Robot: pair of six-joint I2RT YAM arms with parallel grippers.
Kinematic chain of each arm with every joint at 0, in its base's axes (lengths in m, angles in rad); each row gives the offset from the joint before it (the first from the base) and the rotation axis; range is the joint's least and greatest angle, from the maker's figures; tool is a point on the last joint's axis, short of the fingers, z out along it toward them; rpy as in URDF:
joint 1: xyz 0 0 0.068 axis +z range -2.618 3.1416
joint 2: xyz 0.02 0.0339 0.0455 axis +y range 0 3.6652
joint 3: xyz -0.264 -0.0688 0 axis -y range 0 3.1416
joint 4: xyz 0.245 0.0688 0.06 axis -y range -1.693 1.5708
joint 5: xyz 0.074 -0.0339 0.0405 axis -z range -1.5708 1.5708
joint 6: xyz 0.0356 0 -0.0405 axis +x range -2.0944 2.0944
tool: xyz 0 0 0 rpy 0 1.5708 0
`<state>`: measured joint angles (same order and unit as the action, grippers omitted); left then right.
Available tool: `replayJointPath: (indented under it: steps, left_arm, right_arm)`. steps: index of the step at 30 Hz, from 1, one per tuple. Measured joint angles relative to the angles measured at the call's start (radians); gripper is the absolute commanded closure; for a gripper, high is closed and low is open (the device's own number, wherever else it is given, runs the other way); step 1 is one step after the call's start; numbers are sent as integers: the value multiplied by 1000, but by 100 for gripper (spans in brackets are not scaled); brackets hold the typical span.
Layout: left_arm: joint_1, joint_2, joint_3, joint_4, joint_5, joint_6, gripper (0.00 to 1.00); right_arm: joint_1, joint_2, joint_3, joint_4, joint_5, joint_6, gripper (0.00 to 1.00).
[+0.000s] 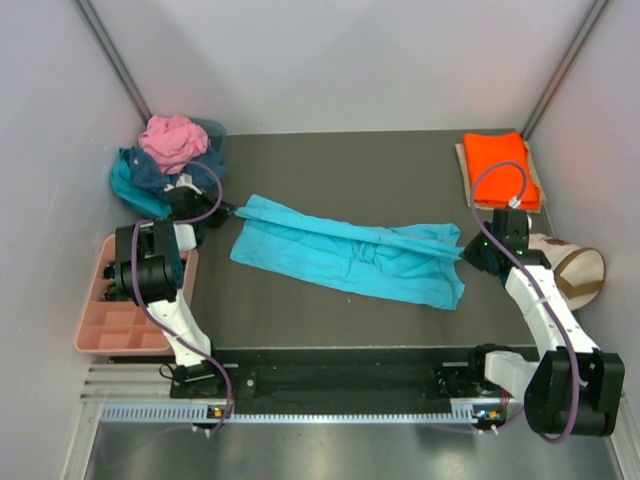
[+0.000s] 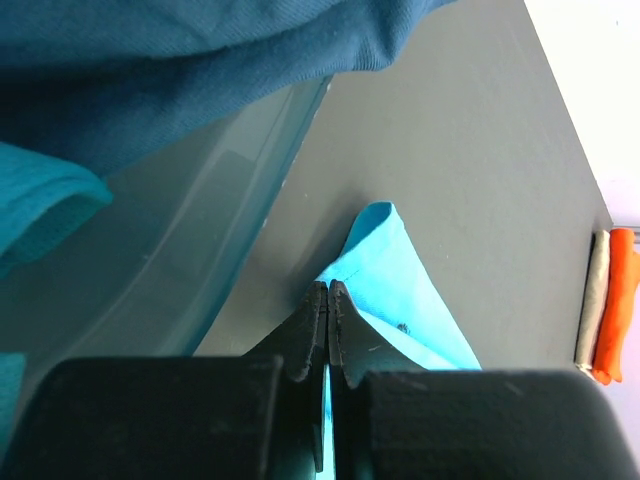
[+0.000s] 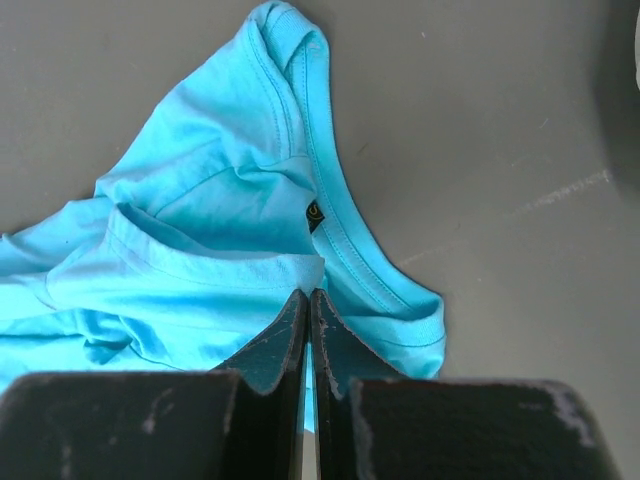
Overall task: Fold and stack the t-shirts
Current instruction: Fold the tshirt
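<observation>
**Both arms holding one shirt across the table.** The black two-finger left gripper (image 1: pixel 228 208) is pinching the left corner of the bright turquoise soft-cloth t-shirt (image 1: pixel 350 255), jaws pressed together on the fabric. The shirt is lying stretched mid-table between both arms, its long axis running left to right and dipping slightly nearward at the right. Its collar end is pointing right, where the black two-finger right gripper (image 1: pixel 463 250) is clamping it beside the neckline.

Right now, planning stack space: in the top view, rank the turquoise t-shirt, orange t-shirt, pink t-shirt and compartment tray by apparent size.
1. turquoise t-shirt, spread out
2. compartment tray, partly covered
3. orange t-shirt, folded
4. pink t-shirt, bunched
</observation>
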<state>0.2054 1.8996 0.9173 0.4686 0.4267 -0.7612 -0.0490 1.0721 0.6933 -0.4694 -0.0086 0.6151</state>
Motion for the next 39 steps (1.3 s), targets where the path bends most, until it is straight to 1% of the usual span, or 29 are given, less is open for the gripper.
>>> replayJointPath:
  steps: [11, 16, 18, 22, 24, 26, 28, 30, 31, 32, 35, 39]
  left_arm:
    - [4, -26, -37, 7, -2, 0, 99]
    - [4, -26, -48, 24, -2, -1, 91]
    - [4, -27, -55, 32, -2, 0, 83]
    - [3, -42, -74, 39, -2, -7, 78]
    - [3, -50, -87, 39, -3, -7, 69]
    - [0, -66, -107, 35, -8, -10, 68]
    - [-5, -80, -130, 30, -12, -13, 69]
    - [-8, -93, -156, 12, -25, -22, 69]
    - [-8, -97, -169, -2, -31, -26, 69]
    - [-7, -101, -187, -8, -34, -35, 68]
    - [-7, -145, -206, -38, -60, -38, 68]
    - [-7, -210, -220, -89, -94, -37, 66]
  right_arm:
    - [0, -23, -33, -25, -3, 4, 100]
    - [0, -23, -55, -26, -21, 6, 100]
    - [0, -23, -66, -27, -33, 6, 100]
    - [0, -23, -79, -31, -54, 6, 100]
    - [0, -23, -84, -31, -65, 6, 100]
    - [0, -23, -92, -32, -69, 6, 99]
    - [0, -23, -99, -38, -71, 6, 95]
    - [0, -23, -100, -40, -73, 6, 84]
    - [0, -23, -100, -40, -72, 7, 77]
    - [0, -23, -100, -42, -72, 6, 66]
    - [0, -24, -100, -49, -72, 8, 55]
    - [0, -45, -100, -58, -54, 7, 51]
